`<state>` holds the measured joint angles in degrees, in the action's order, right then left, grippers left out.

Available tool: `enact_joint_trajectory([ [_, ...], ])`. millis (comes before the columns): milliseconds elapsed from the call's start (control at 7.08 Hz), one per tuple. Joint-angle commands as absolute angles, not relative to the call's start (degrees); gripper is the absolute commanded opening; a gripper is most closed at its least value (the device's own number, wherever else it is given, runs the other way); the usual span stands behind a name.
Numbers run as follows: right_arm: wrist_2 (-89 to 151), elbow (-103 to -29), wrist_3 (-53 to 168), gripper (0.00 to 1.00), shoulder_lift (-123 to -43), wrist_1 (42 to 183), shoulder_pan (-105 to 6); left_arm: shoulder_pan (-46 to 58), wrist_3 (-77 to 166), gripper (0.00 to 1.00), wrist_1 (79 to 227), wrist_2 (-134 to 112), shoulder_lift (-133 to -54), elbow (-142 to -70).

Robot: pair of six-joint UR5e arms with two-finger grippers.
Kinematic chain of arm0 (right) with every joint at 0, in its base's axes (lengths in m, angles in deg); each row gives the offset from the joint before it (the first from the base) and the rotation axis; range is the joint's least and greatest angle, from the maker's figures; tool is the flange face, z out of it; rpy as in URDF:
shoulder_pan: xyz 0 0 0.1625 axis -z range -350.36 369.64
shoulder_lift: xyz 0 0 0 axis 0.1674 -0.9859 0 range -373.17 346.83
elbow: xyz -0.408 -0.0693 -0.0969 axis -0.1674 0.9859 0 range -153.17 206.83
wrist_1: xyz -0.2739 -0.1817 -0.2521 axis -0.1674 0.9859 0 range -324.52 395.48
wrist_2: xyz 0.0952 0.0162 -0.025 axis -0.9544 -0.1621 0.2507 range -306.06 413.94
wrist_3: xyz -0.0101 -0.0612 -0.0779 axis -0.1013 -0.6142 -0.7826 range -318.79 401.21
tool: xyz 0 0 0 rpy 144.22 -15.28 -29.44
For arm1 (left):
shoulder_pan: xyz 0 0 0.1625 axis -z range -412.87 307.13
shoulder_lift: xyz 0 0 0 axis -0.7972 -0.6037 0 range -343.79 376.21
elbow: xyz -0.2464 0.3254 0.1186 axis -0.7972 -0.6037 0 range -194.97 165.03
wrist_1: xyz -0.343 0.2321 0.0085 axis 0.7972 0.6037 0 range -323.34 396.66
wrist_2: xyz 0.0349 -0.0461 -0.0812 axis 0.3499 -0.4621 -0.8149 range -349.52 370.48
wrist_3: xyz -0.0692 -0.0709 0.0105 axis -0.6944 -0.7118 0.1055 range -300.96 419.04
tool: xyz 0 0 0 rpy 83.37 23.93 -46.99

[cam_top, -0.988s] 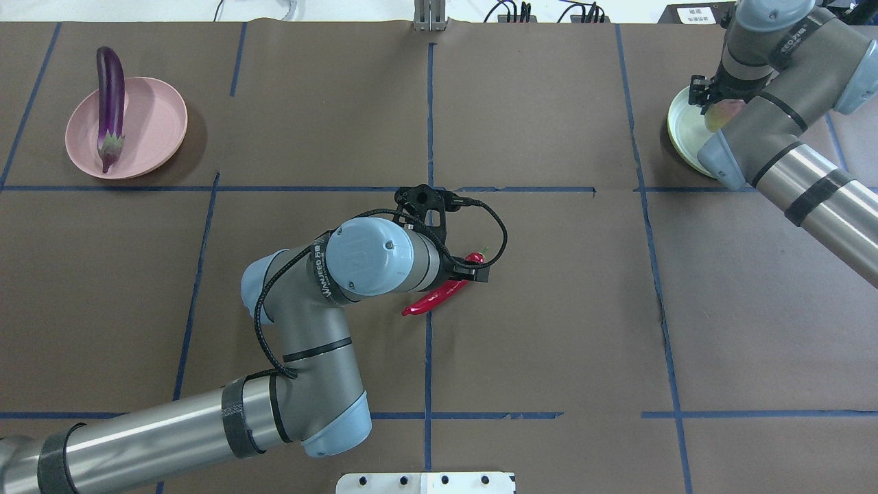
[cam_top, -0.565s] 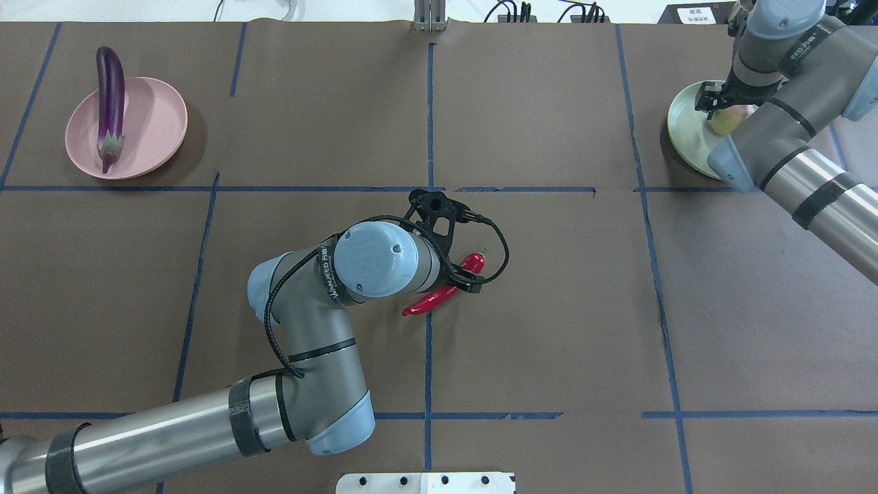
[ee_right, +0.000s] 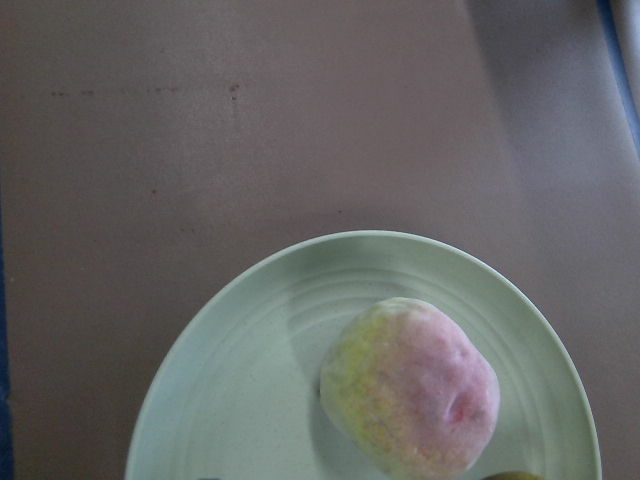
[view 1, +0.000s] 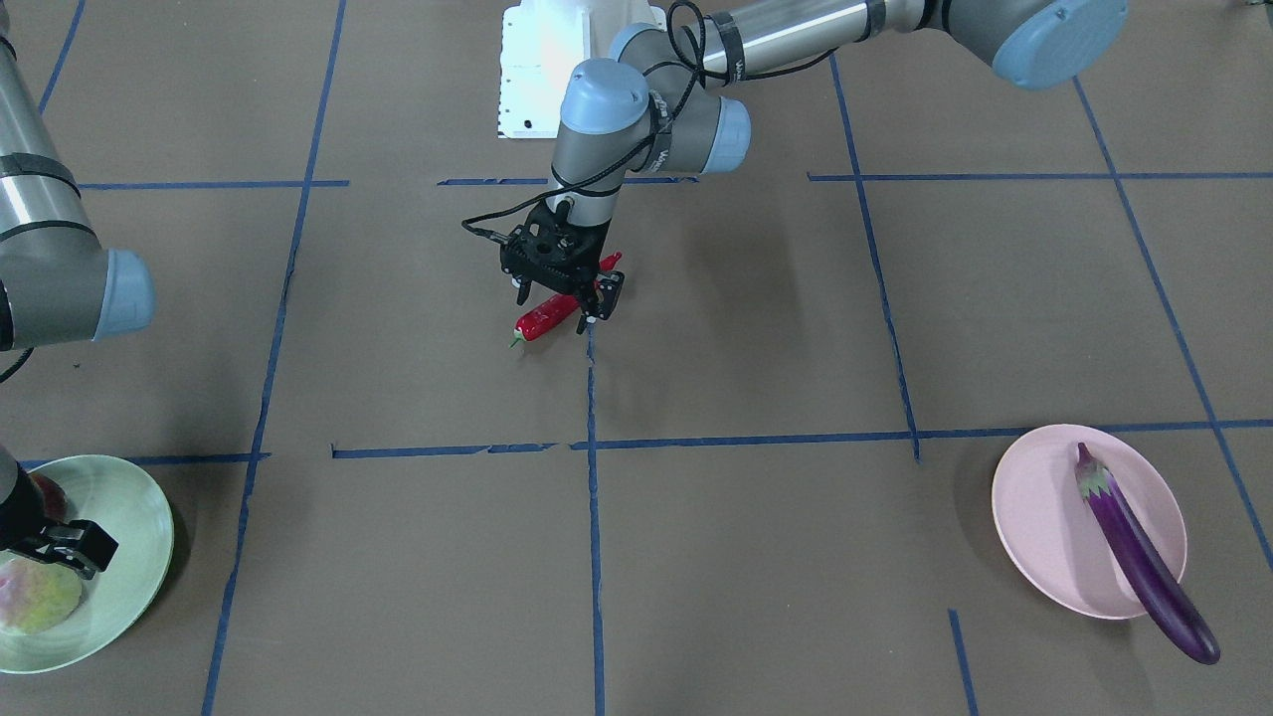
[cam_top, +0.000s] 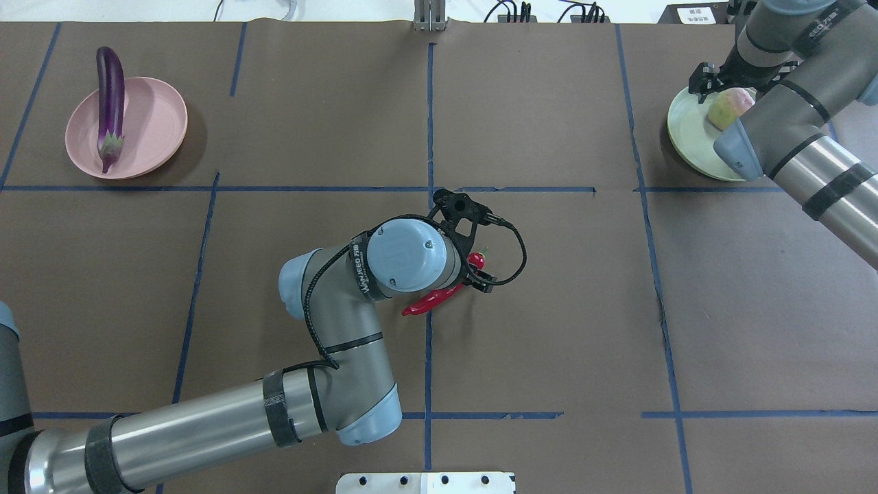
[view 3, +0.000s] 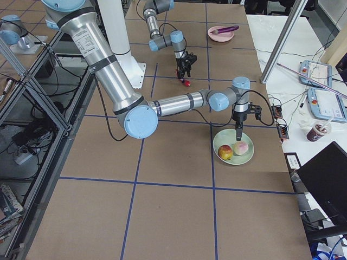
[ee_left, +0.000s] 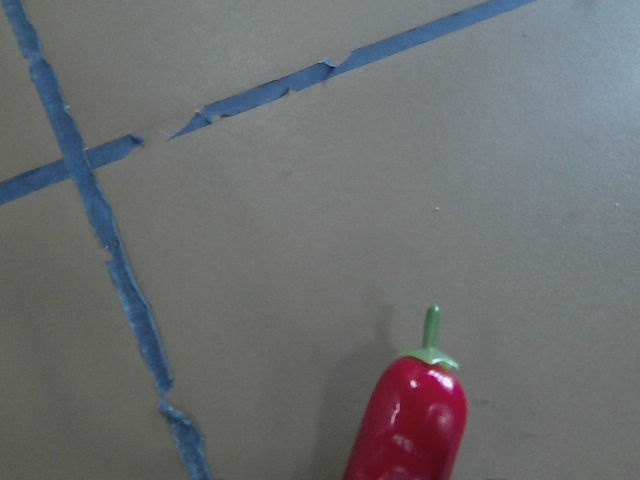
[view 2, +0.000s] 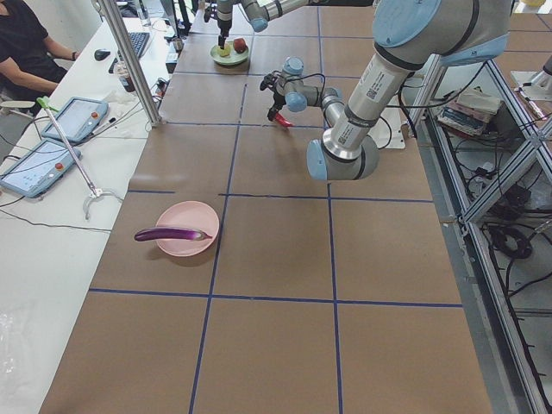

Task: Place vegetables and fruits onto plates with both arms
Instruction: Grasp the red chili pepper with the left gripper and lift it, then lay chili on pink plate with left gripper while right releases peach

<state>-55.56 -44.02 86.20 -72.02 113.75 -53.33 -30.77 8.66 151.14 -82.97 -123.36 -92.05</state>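
Has the left gripper (view 1: 558, 298) spread astride the chili (view 1: 537, 320) at mid-table, likely to pinch it for the pink plate (view 1: 1034, 517) (eggplant (view 1: 1134, 557) already there), and holds the right gripper (view 1: 62, 545), empty, its opening unreadable, over the green plate (view 1: 139, 557), where the pale fruit (cam_top: 731, 108) and red fruit (view 3: 226, 153) lie free.

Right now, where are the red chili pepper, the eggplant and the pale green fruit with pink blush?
red chili pepper (view 1: 545, 316): front-facing view, middle of its body.
eggplant (cam_top: 111, 96): overhead view, middle of its purple body.
pale green fruit (ee_right: 410, 385): right wrist view, its centre.
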Motion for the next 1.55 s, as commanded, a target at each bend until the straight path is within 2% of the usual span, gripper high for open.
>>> enact_joint_trajectory([
  [0, -56.5, -44.4, 86.2, 1.0, -72.1, 113.8, -53.5, -30.9, 8.3, 0.49, 151.1, -83.0, -124.3, -90.7],
  [141, -56.5, -44.4, 86.2, 1.0, -72.1, 113.8, -53.5, -31.0, 8.3, 0.47, 151.1, -82.9, -124.3, -90.4],
  [282, -56.5, -44.5, 86.2, 1.0, -72.2, 113.8, -53.5, -31.2, 8.1, 0.33, 151.1, -83.0, -124.3, -90.3],
  [424, -57.5, -45.1, 86.3, 1.0, -72.1, 113.8, -53.7, -31.0, 8.0, 0.09, 151.3, -83.0, -124.3, -90.6],
  [565, -59.8, -48.3, 86.5, 1.0, -72.2, 116.1, -54.3, -29.9, 8.0, 0.04, 151.0, -83.2, -124.3, -92.2],
  [847, -65.1, -63.5, 87.0, 1.0, -74.1, 128.2, -53.9, -21.1, 6.8, 0.04, 150.6, -83.4, -120.1, -95.7],
  [988, -72.0, -71.0, 86.9, 1.0, -78.7, 128.7, -53.8, -16.3, 1.1, 0.04, 150.5, -83.6, -113.9, -99.2],
  [1271, -76.9, -79.0, 87.6, 1.0, -82.2, 128.6, -50.9, -4.9, 0.3, 0.04, 150.0, -89.2, -106.1, -99.1],
  [1412, -76.8, -81.0, 91.7, 1.0, -83.3, 128.2, -48.9, 2.5, 0.4, 0.04, 149.0, -94.3, -105.1, -94.7],
])
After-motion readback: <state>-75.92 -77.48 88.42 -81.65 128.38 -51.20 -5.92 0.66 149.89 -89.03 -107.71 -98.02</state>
